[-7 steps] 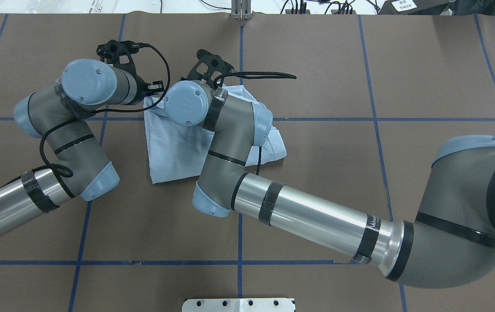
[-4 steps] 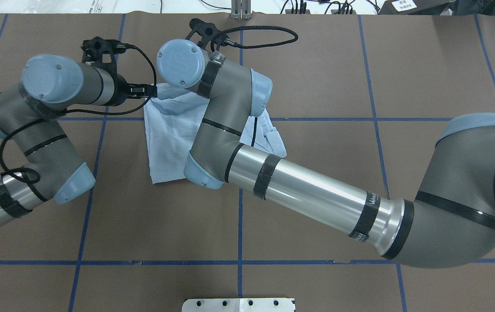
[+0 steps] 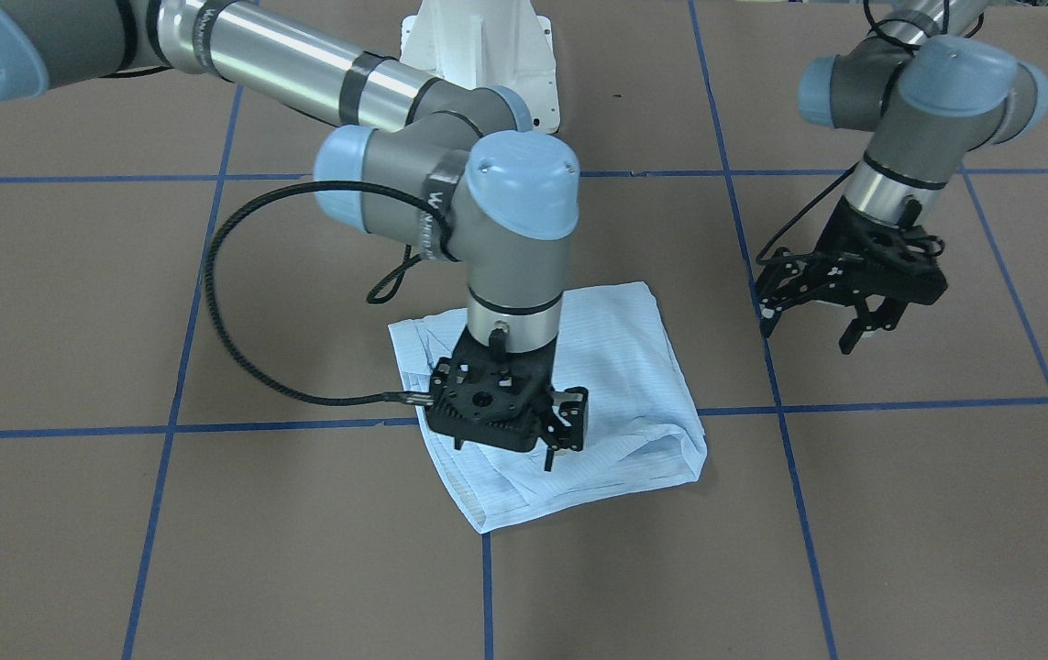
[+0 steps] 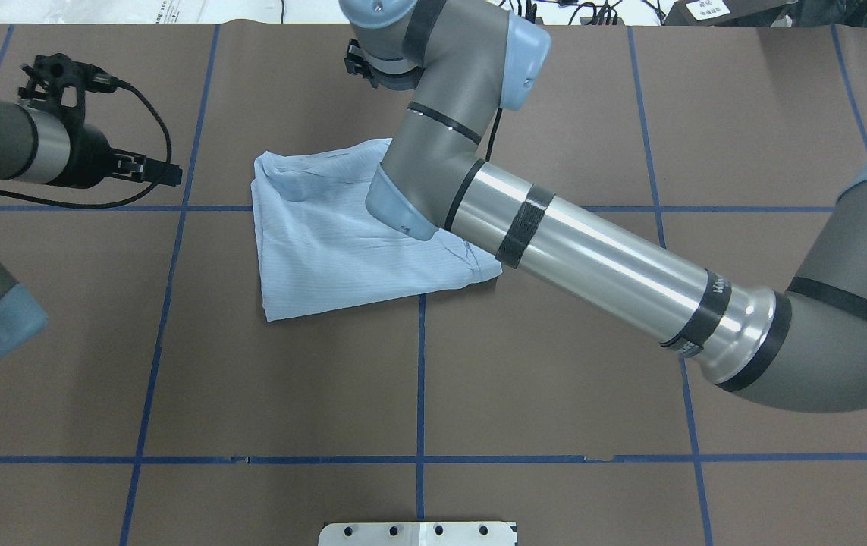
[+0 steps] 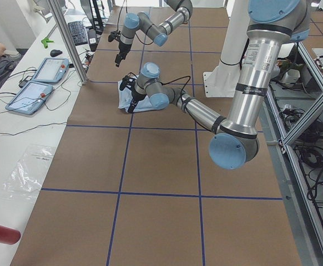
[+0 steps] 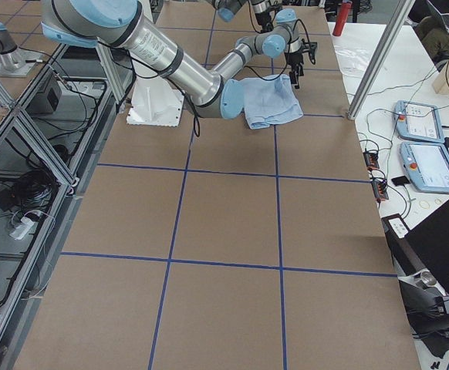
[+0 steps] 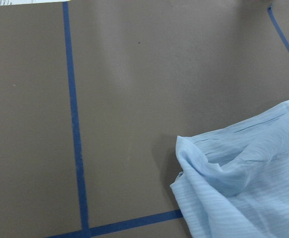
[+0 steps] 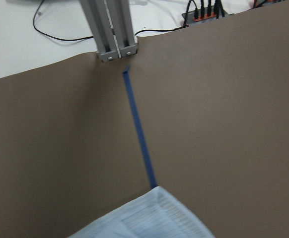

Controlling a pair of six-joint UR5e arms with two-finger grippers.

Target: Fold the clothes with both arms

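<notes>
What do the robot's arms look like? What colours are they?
The left arm and right arm are round tubes, shiny silver and dull grey, with light-blue caps on the joints. Black bands wrap the tubes, and black cables loop beside them. The left end effector and right end effector are black, with two fingers each.

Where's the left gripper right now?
In the front-facing view's right half, the black two-finger left gripper hangs open over bare brown table, clear of the folded pale-blue striped shirt.
</notes>
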